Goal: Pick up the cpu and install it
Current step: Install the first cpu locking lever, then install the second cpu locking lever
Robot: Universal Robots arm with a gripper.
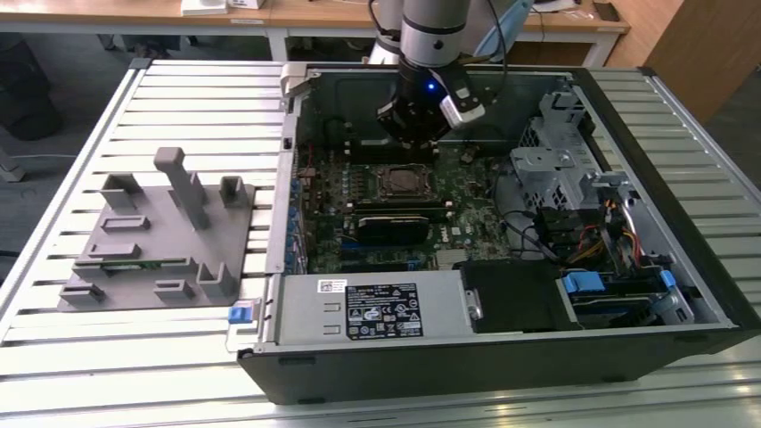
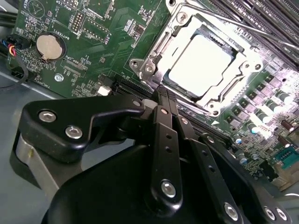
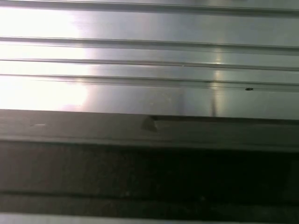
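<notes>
A: Second wrist view: where is the cpu [image 2: 200, 65]?

B: Seated flat in the motherboard socket [image 2: 161, 44], latch frame around it.

A: And the hand [image 2: 164, 100]?

B: Fingers pinched together, holding nothing, hovering just beside the socket, fingertips pointing toward the chip.

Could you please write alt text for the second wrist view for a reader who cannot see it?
The cpu sits in its metal socket frame on a green motherboard, with the black gripper in the foreground, empty. A coin battery sits nearby.
</notes>
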